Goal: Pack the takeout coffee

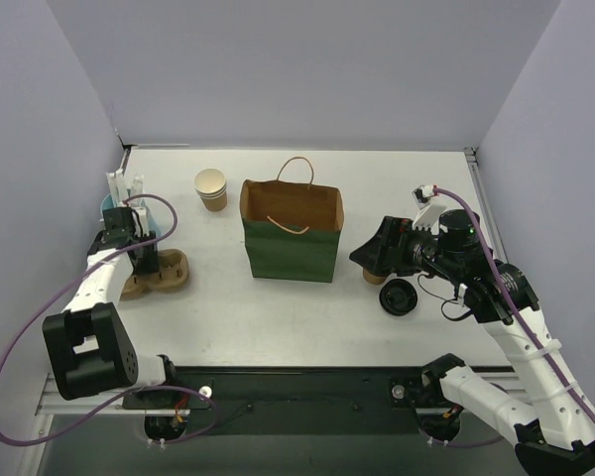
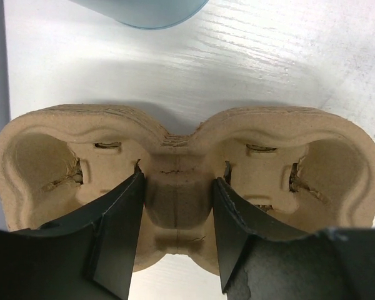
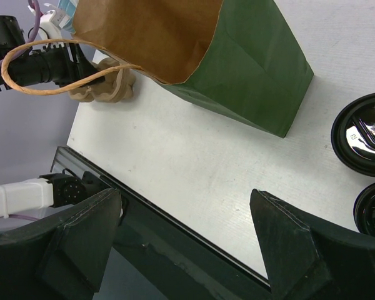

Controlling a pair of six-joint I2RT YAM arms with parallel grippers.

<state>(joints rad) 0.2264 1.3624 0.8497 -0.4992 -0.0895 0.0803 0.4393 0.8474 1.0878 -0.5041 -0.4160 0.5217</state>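
Top view: the takeout coffee (image 1: pixel 375 277) stands right of the green bag (image 1: pixel 291 238), half under my right gripper (image 1: pixel 364 257). Left wrist: the left gripper (image 2: pixel 180 187) straddles the ridge of the pulp cup carrier (image 2: pixel 50 156); whether it is pinching yet, I cannot tell. Right wrist: jaws wide apart and empty; a careless swing could topple the coffee.

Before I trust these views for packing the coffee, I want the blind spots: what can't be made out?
Brown kraft paper cup with black plastic lid: top view, mostly hidden under the right end effector.
Pale blue round container: left wrist view, cut by the top edge.
Left end effector on tan moulded-pulp cup carrier: grip unclear, left wrist view.
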